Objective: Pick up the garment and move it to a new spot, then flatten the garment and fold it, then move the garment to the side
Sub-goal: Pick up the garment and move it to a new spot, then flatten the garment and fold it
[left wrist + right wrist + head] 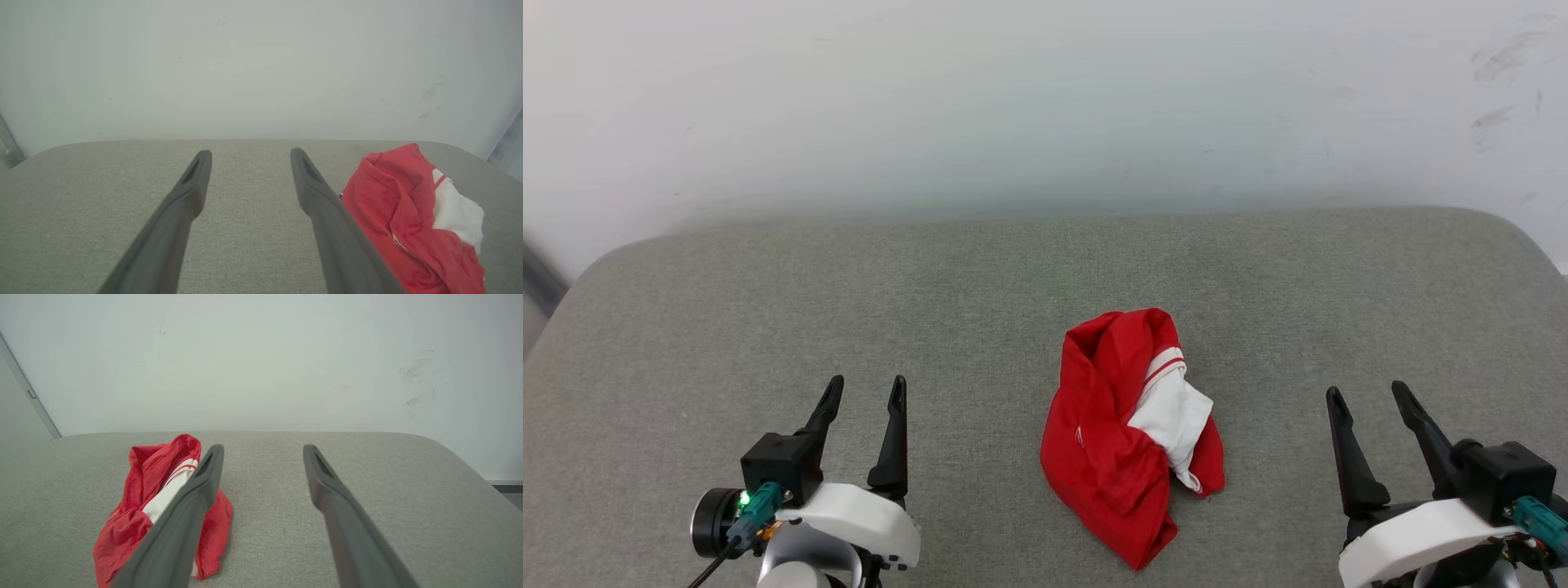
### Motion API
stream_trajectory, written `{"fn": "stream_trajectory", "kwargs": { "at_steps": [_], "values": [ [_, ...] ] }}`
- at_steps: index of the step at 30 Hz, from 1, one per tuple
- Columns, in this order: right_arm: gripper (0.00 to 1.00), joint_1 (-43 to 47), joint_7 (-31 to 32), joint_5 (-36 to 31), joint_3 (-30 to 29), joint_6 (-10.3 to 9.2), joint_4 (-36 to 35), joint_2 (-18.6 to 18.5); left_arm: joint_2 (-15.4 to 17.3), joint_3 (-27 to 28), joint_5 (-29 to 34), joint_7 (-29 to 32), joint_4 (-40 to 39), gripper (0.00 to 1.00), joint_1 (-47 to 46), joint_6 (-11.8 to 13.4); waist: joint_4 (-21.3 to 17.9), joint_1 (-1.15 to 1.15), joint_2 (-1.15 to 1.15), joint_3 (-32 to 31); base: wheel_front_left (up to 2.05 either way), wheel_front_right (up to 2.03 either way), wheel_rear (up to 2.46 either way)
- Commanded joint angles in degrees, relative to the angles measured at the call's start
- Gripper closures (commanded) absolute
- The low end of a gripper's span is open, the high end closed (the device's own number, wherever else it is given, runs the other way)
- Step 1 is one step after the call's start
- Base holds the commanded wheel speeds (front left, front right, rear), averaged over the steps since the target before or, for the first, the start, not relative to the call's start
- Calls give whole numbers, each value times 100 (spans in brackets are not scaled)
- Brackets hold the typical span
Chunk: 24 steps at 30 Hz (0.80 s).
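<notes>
The garment (pixel 1123 441) lies crumpled in a heap on the grey cushioned surface (pixel 980 278), red with a white striped sleeve showing on top. My left gripper (pixel 866 392) stands open at the lower left, well apart from the heap. At the lower right my right gripper (pixel 1368 394) is open too, also clear of the cloth. In the left wrist view the garment (pixel 412 220) sits to the right of my open left gripper (pixel 250 154). The right wrist view has the garment (pixel 143 498) to the left of my right gripper (pixel 263 448), partly behind one finger. Any lettering is hidden in the folds.
A pale wall (pixel 1045 98) with a few scuff marks rises straight behind the surface. The surface's rounded corners show at far left and far right. Bare grey fabric stretches on both sides of the heap and behind it.
</notes>
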Motion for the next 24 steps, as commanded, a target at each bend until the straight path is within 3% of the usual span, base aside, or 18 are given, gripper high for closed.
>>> {"fn": "stream_trajectory", "kwargs": {
  "at_steps": [1, 14, 18, 24],
  "values": [
    [0, 82, 14, -12, 17, -2, -38, 5, 15, -9, 14, 25, -53, 0, 72, 21, 0, 0, 0, -1, 0, 0, 0],
    [0, 1, 36, -35, 53, -3, -80, 5, 28, -62, 15, 85, -165, 0, -29, 107, 3, 0, 0, 49, 0, 0, 0],
    [0, -42, 34, -47, 42, -2, -84, 5, 6, -230, 40, 219, -242, 0, -309, -75, 34, 0, 0, 117, 0, 0, 0],
    [0, -139, 59, -69, 53, -3, -92, 5, -143, -906, 81, 1097, -208, 0, -1082, -642, 55, 0, 0, 305, 0, 0, 0]
  ]
}}
